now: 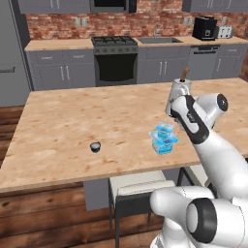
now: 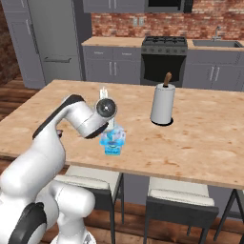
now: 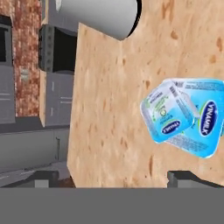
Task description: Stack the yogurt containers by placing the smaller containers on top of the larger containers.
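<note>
Left base view: I see the small blue cup [image 1: 163,130] resting on top of the wider blue tub [image 1: 164,144], the pair standing on the wooden surface [image 1: 72,126] near its front edge. The tiny dark cup [image 1: 95,147] with a pale top sits alone on the same surface, well apart to the left of the stack. My arm [image 1: 203,126] bends over the right side of the stack, and the paper roll [image 1: 178,94] stands behind it.

Right base view: the stack appears again, the cup [image 2: 114,135] above the tub [image 2: 112,147], partly covered by my arm's wrist. The paper roll [image 2: 162,105] stands upright on the surface [image 2: 200,128], well apart to the right of the stack.

Hand view: I look down on the stack from above. The cup's lid [image 3: 168,113] lies askew over the tub's printed lid [image 3: 203,127], rotated against it. The fingers [image 3: 186,178] show as two dark tips far apart at the bottom, spread wide and holding nothing, clear of the stack. The end of the paper roll [image 3: 100,15] shows at the top.
</note>
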Robot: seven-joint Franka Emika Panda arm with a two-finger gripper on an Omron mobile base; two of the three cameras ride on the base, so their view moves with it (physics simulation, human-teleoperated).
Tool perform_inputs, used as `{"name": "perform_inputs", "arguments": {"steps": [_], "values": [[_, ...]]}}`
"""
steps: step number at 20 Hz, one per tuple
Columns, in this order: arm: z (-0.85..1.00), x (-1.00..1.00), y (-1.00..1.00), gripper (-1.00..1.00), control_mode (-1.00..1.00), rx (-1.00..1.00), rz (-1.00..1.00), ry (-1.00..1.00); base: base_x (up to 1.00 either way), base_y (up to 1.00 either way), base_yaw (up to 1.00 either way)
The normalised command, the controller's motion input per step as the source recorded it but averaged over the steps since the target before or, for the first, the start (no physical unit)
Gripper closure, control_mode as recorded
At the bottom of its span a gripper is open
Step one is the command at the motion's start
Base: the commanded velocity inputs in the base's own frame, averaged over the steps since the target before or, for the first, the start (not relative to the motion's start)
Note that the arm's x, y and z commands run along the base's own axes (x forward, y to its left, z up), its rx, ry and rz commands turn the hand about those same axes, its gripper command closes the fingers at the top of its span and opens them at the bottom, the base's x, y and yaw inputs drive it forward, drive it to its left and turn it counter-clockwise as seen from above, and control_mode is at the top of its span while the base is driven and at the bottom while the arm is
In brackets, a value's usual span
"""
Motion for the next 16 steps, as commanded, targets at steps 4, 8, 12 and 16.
{"name": "perform_inputs", "arguments": {"steps": [4, 8, 12, 16], "values": [[0.32, -0.27, 0.68, -1.00, -1.00, -0.14, 0.10, 0.13, 0.00, 0.00, 0.00], [0.23, -0.25, 0.85, -1.00, -1.00, -0.17, 0.10, 0.14, 0.00, 0.00, 0.00], [0.16, -0.31, 0.75, -1.00, -1.00, -0.17, 0.11, 0.09, 0.00, 0.00, 0.00], [0.04, -0.09, 0.80, -1.00, -1.00, -0.18, 0.09, 0.09, 0.00, 0.00, 0.00]]}}
